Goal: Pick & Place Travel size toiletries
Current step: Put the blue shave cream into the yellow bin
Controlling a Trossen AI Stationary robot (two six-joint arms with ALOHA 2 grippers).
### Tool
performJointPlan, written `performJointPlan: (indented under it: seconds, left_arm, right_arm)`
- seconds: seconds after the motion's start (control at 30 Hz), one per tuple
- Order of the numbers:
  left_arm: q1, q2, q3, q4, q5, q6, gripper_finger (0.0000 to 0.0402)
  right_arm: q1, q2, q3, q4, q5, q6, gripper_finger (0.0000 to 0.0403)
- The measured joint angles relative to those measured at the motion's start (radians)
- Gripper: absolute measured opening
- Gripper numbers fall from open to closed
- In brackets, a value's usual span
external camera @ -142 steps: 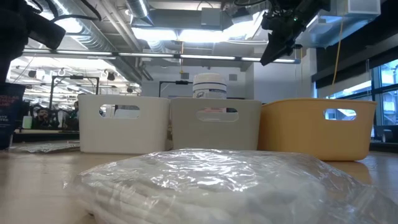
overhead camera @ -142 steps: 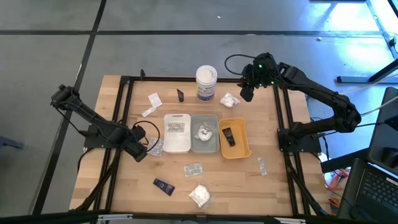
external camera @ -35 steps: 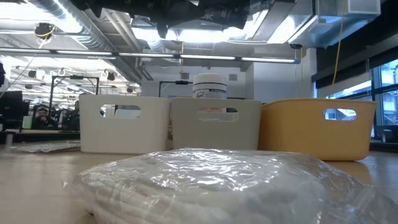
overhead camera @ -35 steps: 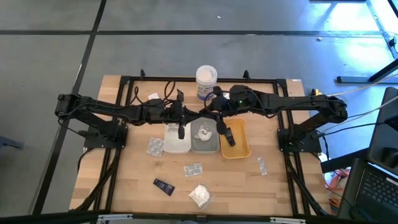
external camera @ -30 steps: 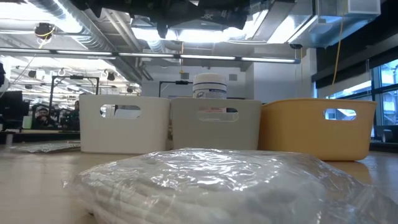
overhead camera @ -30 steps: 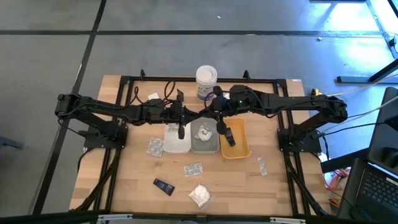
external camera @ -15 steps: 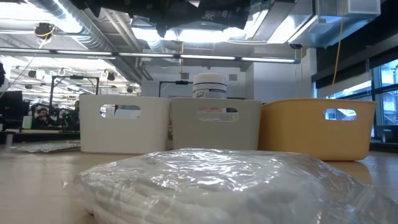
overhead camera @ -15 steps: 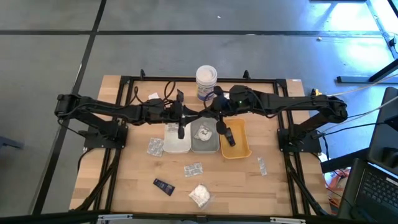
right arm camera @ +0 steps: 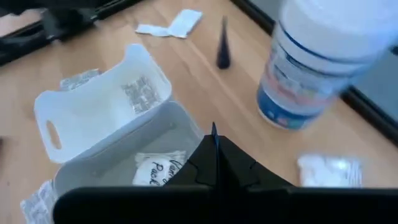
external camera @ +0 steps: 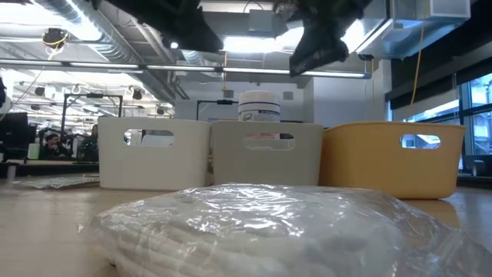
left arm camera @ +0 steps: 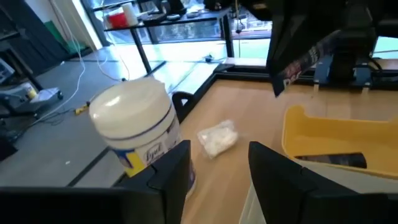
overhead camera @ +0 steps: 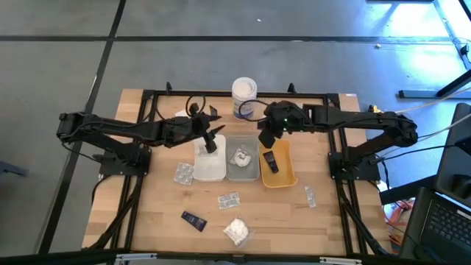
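My left gripper point(overhead camera: 211, 143) hovers open over the far end of the white tray point(overhead camera: 209, 171), nothing between its fingers point(left arm camera: 219, 154). My right gripper point(overhead camera: 263, 140) is shut on a thin, dark printed packet above the far ends of the grey tray point(overhead camera: 242, 174) and the orange tray point(overhead camera: 280, 179). A printed sachet point(right arm camera: 140, 93) lies in the white tray, a white bundle point(right arm camera: 158, 168) in the grey one, a black tube point(overhead camera: 270, 162) in the orange one. On the table lie sachets point(overhead camera: 184, 174) point(overhead camera: 229, 199) point(overhead camera: 310, 196), a black tube point(overhead camera: 193, 219) and a white bundle point(overhead camera: 236, 231).
The tall white tub point(overhead camera: 244, 94) stands at the far edge behind the trays. Beside it lie a small black tube point(right arm camera: 222, 53) and another white bundle point(left arm camera: 217, 138). The near bundle point(external camera: 269, 231) fills the low view's foreground. Black frame rails run along the table's sides.
The left gripper has risen and moved in from the table's left side toward the middle and the far edge, the right a little toward the near edge and the left. The things in the trays and on the table have stayed put.
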Motion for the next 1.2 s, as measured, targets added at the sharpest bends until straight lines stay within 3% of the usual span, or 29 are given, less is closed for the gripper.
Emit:
performJointPlan:
  seconds: [0.13, 0.4, 0.53, 0.67, 1.0, 1.2]
  left_arm:
    - [0.0, -0.044, -0.059, 0.007, 0.007, -0.014, 0.0145]
    - [0.0, -0.183, -0.253, 0.229, 0.055, -0.016, 0.0131]
    - [0.0, -0.232, -0.286, 0.262, 0.097, -0.027, 0.013]
    - [0.0, -0.247, -0.295, 0.284, 0.129, -0.027, 0.013]
    - [0.0, -0.247, -0.295, 0.284, 0.138, -0.026, 0.0129]
    - [0.0, -0.247, -0.295, 0.281, 0.132, -0.038, 0.013]
  right_arm:
    - [0.054, -0.001, -0.07, 0.0, 0.046, 0.139, 0.0002]
    - [0.217, -0.086, -0.302, 0.122, 0.316, 0.457, 0.0001]
    - [0.291, -0.111, -0.441, 0.204, 0.491, 0.665, 0.0001]
    - [0.334, -0.093, -0.537, 0.299, 0.564, 0.819, 0.0001]
    - [0.419, 0.033, -0.559, 0.312, 0.759, 0.938, 0.0001]
    - [0.465, 0.143, -0.56, 0.281, 0.78, 1.066, 0.0001]
